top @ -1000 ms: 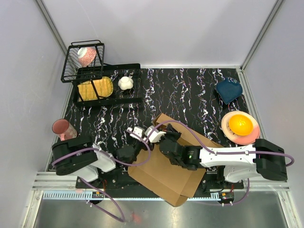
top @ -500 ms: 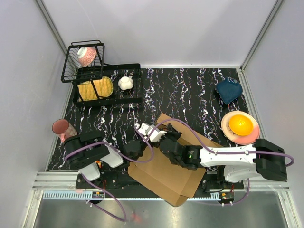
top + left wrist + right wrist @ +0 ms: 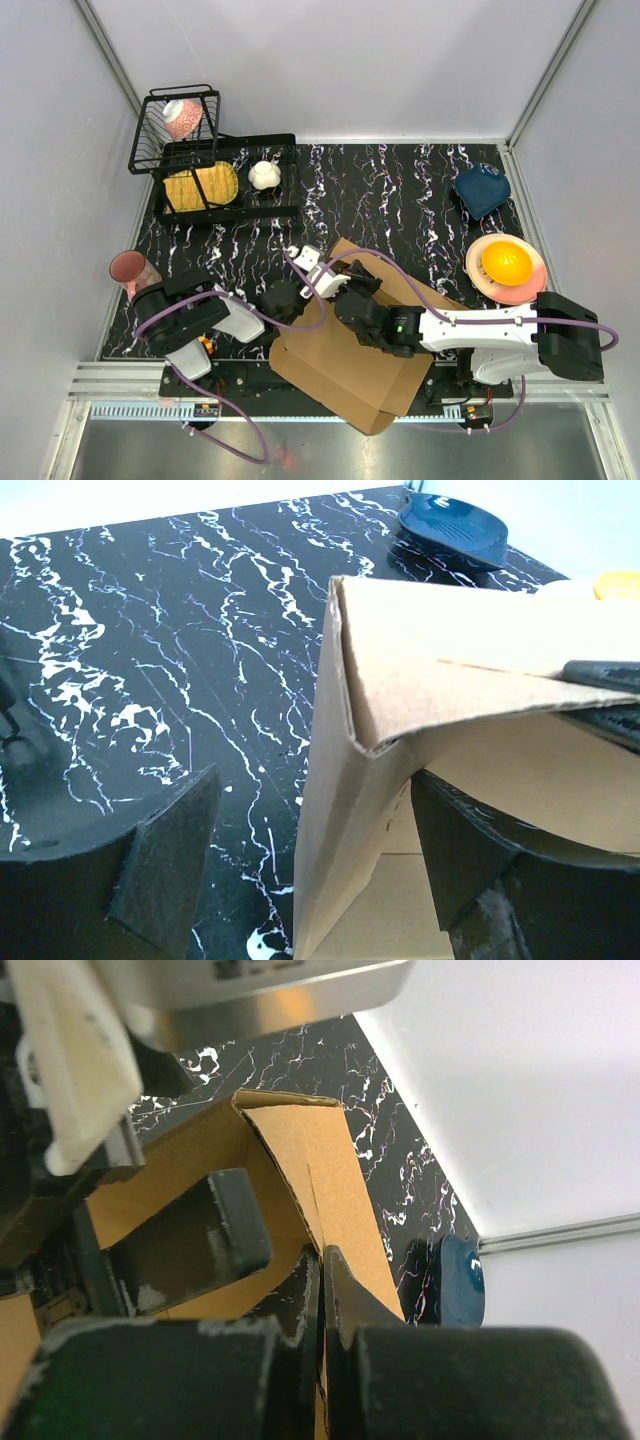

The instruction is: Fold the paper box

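Note:
The paper box is a brown cardboard sheet lying at the near middle of the table, with one flap raised at its far left corner. My right gripper is shut on that raised flap's edge; in the right wrist view its fingertips pinch the cardboard. My left gripper is open and straddles the same upright flap. In the left wrist view one finger is left of the flap over the table, and the other is on the flap's inner side.
A black dish rack with a yellow item, a white item and a wire basket stands at the far left. A pink cup is at the left edge. A blue bowl and a plate with a yellow item are at the right.
My left arm has swung right and forward, bringing its open gripper up around the raised flap. The right gripper stays shut on the flap.

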You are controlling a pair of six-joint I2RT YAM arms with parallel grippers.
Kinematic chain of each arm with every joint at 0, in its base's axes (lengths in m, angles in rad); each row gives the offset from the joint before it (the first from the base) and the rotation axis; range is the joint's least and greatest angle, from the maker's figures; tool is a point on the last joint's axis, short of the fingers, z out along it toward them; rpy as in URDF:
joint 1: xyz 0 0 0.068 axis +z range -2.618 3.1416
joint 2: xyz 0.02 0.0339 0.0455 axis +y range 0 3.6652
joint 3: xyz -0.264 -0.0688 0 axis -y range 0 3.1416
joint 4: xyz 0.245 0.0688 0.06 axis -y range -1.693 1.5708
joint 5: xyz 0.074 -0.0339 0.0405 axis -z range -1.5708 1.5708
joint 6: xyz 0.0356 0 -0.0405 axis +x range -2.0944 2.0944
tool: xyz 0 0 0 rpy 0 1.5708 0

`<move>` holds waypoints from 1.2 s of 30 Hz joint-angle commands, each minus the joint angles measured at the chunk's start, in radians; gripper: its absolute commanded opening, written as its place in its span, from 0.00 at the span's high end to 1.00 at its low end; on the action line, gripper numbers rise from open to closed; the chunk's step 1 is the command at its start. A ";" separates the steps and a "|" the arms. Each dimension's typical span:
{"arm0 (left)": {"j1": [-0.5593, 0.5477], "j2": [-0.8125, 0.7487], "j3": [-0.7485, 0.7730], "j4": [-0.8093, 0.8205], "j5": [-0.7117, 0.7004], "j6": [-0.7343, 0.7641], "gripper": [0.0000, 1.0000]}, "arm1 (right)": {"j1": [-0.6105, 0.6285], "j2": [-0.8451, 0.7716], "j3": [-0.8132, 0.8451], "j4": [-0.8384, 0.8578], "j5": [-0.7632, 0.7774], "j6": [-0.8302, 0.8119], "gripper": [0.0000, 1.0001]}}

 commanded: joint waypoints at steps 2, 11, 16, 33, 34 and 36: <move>0.030 0.031 0.050 0.365 0.068 0.007 0.26 | 0.013 0.052 -0.018 -0.110 -0.128 0.090 1.00; 0.032 0.071 0.047 0.363 0.050 0.039 0.75 | 0.013 0.052 -0.010 -0.118 -0.128 0.092 1.00; 0.032 0.079 0.050 0.361 0.038 0.059 1.00 | 0.015 0.053 -0.006 -0.124 -0.124 0.095 1.00; 0.032 0.009 0.045 0.357 -0.011 0.045 0.37 | 0.013 0.055 0.008 -0.136 -0.124 0.099 1.00; 0.032 0.004 0.048 0.355 -0.010 0.047 0.37 | 0.013 0.055 0.010 -0.136 -0.124 0.099 1.00; 0.032 -0.001 0.058 0.354 -0.010 0.053 0.38 | 0.015 0.055 0.011 -0.136 -0.124 0.099 1.00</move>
